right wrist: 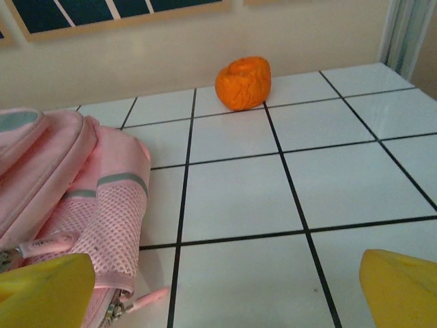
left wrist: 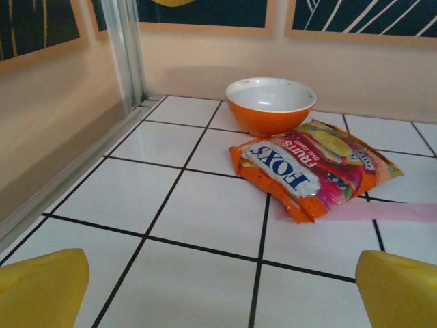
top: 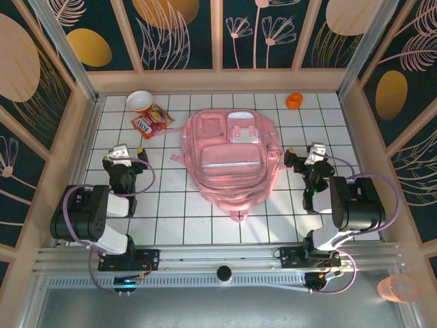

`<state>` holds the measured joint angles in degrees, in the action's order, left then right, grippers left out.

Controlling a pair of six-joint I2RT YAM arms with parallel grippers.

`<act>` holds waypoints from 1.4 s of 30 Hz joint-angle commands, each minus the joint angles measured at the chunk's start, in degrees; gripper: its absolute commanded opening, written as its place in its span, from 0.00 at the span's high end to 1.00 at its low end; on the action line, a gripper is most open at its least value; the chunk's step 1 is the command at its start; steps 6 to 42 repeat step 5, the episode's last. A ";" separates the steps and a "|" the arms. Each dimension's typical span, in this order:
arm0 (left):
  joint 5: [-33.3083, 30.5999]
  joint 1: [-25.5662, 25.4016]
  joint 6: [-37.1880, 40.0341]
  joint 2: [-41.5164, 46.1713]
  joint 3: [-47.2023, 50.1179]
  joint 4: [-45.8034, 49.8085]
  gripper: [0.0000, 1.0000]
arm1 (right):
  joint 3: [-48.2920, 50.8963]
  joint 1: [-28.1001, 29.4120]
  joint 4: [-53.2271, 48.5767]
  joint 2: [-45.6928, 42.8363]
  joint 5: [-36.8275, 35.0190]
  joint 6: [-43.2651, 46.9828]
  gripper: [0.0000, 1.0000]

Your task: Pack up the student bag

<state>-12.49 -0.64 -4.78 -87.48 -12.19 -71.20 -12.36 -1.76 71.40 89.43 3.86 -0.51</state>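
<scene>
The left gripper (top: 121, 154), jaws apart and empty, hung over the table (top: 171, 212). Ahead of it lay a packet (left wrist: 311, 167), just beside a bowl (left wrist: 270, 102). To its right, between both grippers, the bag (top: 231, 158) lay flat. The right gripper (top: 315, 154), jaws apart and empty, stood just right of the bag, with an orange object (right wrist: 243, 83) ahead of it.

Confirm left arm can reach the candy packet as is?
Probably yes. The left tool is open and faces the candy packet across bare tiles; the bowl sits behind it, not between.
</scene>
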 commanded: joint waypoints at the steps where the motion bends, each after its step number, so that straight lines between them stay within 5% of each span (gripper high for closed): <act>1: 1.42 0.34 -1.11 0.32 -0.73 -3.19 0.01 | -0.49 -0.20 3.77 0.03 -0.96 0.03 0.01; 42: 1.50 0.38 -1.12 0.57 -0.65 -2.93 0.01 | -0.43 -0.45 3.80 0.04 -0.54 -0.07 0.01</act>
